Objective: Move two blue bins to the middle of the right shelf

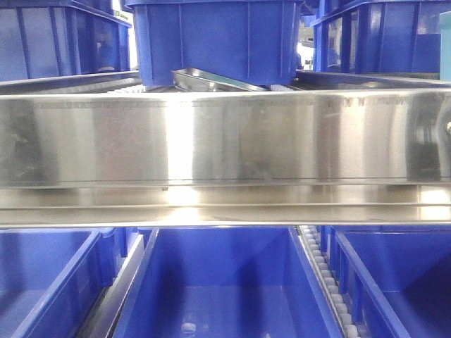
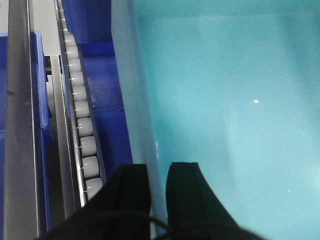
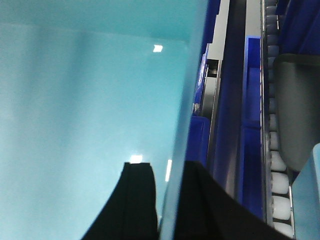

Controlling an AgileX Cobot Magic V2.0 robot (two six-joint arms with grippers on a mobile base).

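at the far left of the left wrist view a white roller track (image 2: 82, 125) runs up the frame, with a dark blue bin (image 2: 107, 100) just beside it. next comes the light-blue bin (image 2: 225, 125), held off the rollers. the left gripper (image 2: 157, 172) has its black fingers clamped over the bin's left wall, one outside, one inside. the right gripper (image 3: 167, 172) pinches the opposite wall the same way. right of it lie more dark blue bins (image 3: 252, 100) and another roller track. the front view shows the rack level (image 1: 225, 134) with its shiny steel rail.
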